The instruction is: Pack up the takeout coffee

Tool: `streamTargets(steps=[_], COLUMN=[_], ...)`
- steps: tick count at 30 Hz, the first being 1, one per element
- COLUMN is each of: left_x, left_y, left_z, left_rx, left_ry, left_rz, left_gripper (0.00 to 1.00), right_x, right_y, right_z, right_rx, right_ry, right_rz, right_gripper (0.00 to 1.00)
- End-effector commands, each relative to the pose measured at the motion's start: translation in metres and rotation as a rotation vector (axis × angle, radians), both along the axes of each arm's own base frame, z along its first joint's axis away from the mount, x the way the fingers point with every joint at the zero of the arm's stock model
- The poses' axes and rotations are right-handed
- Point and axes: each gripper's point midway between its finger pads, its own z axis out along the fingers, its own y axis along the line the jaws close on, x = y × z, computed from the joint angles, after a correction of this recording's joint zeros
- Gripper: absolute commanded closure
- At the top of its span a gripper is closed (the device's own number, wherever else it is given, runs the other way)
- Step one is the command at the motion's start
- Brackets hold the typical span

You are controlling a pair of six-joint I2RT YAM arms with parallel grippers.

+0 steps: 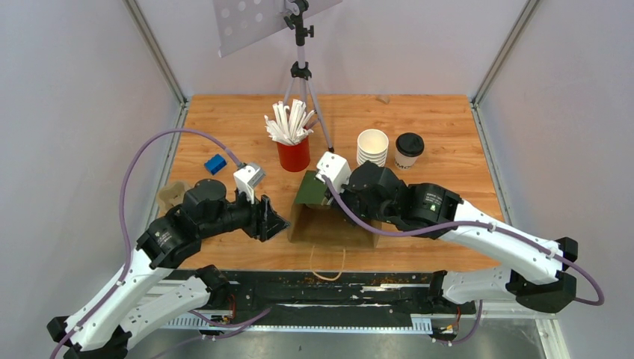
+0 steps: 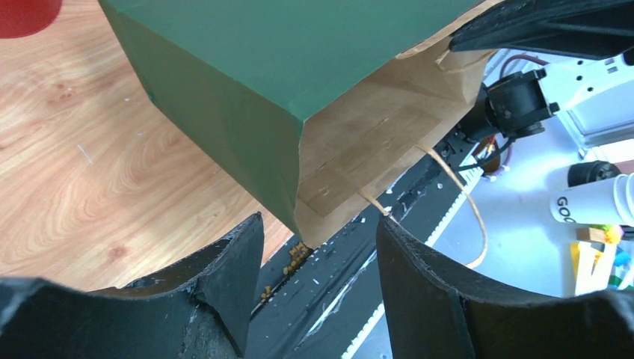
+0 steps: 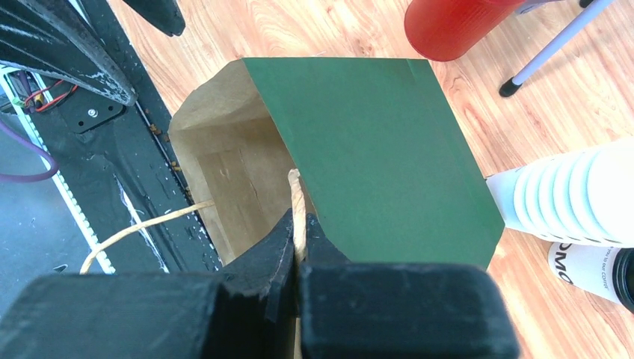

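The takeout coffee (image 1: 408,149), a white paper cup with a black lid, stands at the back right of the table; it also shows at the right edge of the right wrist view (image 3: 591,265). A paper bag (image 1: 321,217), green outside and brown inside, lies open at the table's front middle. My right gripper (image 1: 329,196) is shut on the bag's twine handle (image 3: 297,198) at the bag's mouth (image 3: 224,164). My left gripper (image 1: 280,223) is open and empty; its fingers (image 2: 239,262) stand just short of the bag's lower edge (image 2: 329,224).
A stack of lidless white cups (image 1: 372,147) stands left of the coffee. A red cup of white straws (image 1: 293,153) and a tripod (image 1: 300,71) stand behind the bag. A blue block (image 1: 215,164) and a brown item (image 1: 172,196) lie at the left. The bag's second handle (image 1: 327,263) hangs over the near edge.
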Motion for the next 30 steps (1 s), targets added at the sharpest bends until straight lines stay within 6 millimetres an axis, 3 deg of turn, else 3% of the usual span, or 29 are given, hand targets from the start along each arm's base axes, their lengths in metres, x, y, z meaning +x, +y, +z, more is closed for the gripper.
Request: streamTargets(steps=[1,8,19,25,30], left_x=[0.015,0.032,0.033,0.034,0.032], left_y=[0.001,-0.013,-0.017,-0.022,-0.020], left_z=[-0.001,-0.013,-0.031,-0.029,-0.027], left_rx=[0.032,0.042,0.045,0.013,0.027], left_ry=[-0.066,-0.069,-0.057,-0.073,-0.065], left_rz=[0.026,0.030,0.018,0.008,0.002], left_gripper=[0.35,0.35,0.44,0.61,0.86], right_x=[0.007,0.013,0.018,0.019,0.017], right_y=[0.012,0.012,0.008,0.008,0.007], right_z=[0.028,0.027,0.027,0.026,0.023], right_rx=[0.085,0.084,0.100,0.116,0.120], right_ry=[-0.035,-0.030,-0.023,-0.015,-0.009], right_rz=[0.031,0.025,0.005,-0.005,0.003], right_gripper=[1.00,1.00,1.00,1.00,1.00])
